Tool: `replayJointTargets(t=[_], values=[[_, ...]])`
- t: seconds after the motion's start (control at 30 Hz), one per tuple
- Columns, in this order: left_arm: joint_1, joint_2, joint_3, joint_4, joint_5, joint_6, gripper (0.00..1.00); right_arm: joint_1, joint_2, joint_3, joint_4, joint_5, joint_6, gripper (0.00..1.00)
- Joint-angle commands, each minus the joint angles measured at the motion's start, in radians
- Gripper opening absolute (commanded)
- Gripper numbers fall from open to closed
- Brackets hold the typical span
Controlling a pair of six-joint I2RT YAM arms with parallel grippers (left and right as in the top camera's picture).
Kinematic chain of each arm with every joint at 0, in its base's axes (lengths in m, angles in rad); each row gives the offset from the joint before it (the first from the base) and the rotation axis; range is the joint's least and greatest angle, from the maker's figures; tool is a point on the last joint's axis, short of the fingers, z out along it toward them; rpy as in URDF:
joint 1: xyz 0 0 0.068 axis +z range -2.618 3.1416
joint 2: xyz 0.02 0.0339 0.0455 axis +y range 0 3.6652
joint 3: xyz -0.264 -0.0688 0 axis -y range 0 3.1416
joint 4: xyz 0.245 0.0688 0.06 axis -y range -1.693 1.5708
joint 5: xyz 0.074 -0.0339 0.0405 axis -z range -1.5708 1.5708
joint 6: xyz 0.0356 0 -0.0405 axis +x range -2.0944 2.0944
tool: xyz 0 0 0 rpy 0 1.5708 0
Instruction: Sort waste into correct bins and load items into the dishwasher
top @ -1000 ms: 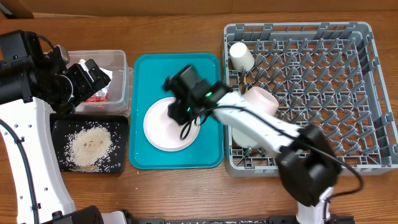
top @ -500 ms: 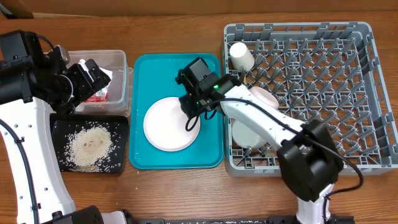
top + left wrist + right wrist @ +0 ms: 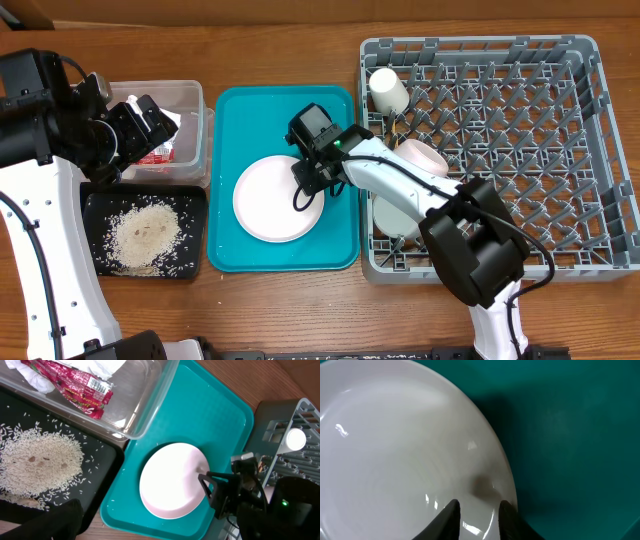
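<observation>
A pale pink plate (image 3: 272,200) (image 3: 170,482) (image 3: 395,445) lies on the teal tray (image 3: 340,105). My right gripper (image 3: 310,183) (image 3: 477,506) is down on the plate's right rim. Its jaws stand a narrow gap apart, with plate surface showing between them. My left gripper (image 3: 148,122) hangs open and empty over the clear tub (image 3: 190,100), which holds a red wrapper (image 3: 75,382) and a white napkin (image 3: 102,366). Rice (image 3: 145,232) lies in the black tray (image 3: 95,200). A cream cup (image 3: 388,90), a pink bowl (image 3: 422,160) and a grey-green bowl (image 3: 393,215) sit in the grey dish rack (image 3: 520,130).
The rack's left wall (image 3: 366,150) rises right beside the teal tray, close to my right arm. The tub and the black tray stand one behind the other left of the teal tray. Bare wooden table (image 3: 300,310) runs along the front.
My right gripper has shifted from above the plate's upper middle to its right rim, and its jaws have narrowed. The plate has nudged slightly right. The left arm has not moved.
</observation>
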Motion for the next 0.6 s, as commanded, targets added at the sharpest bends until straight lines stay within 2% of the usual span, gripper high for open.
replayJointTargets(t=[0.0, 0.23, 0.43, 0.57], values=[[-0.001, -0.013, 0.012, 0.0, -0.003, 0.022, 1.0, 0.005, 0.035, -0.005, 0.005, 0.013, -0.003, 0.27], [-0.001, -0.013, 0.012, 0.0, -0.003, 0.022, 1.0, 0.005, 0.035, -0.005, 0.002, 0.006, 0.004, 0.27], [-0.001, -0.013, 0.012, 0.0, -0.003, 0.022, 1.0, 0.006, 0.035, -0.005, 0.028, -0.109, 0.003, 0.27], [-0.001, -0.013, 0.012, 0.0, -0.003, 0.022, 1.0, 0.006, 0.029, 0.036, 0.047, -0.119, 0.003, 0.28]])
